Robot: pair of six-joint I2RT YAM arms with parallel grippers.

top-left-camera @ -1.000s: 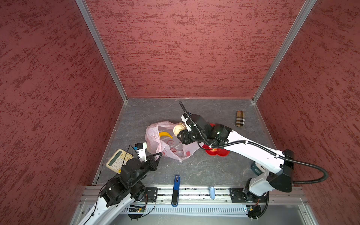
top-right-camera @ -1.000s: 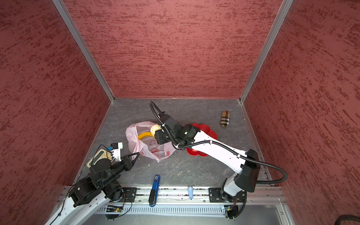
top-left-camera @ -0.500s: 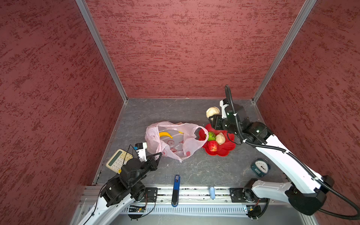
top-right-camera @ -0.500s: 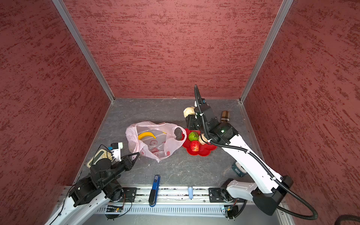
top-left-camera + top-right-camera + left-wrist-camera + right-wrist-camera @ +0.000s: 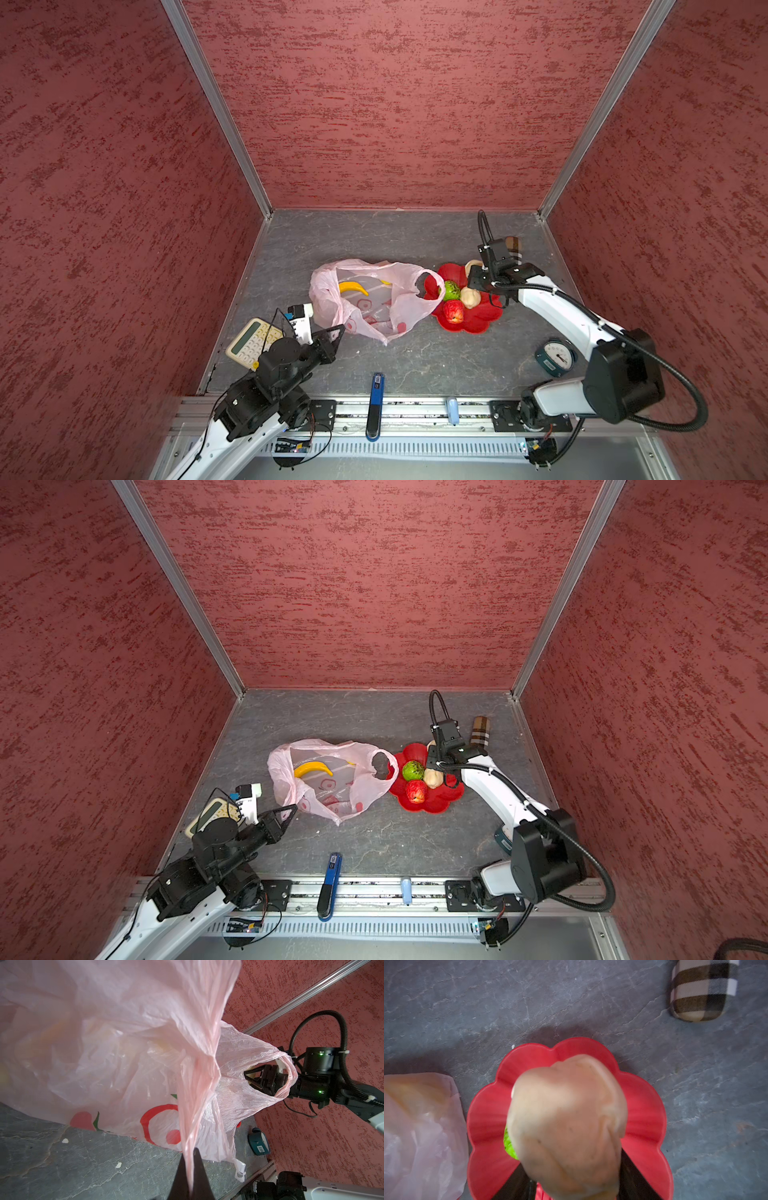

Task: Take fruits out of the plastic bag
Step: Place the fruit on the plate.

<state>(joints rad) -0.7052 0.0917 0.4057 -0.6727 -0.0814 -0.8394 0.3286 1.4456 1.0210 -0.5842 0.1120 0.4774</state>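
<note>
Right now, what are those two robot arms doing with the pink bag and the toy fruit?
They are emptying the plastic bag of fruit. The left jaws are pinched shut on a stretched strip of the bag, holding it up. The right jaws grip a beige lumpy fruit over the red plate, where a green fruit, a red fruit and a second beige fruit already lie. The banana is inside the bag, not yet taken out.
</note>
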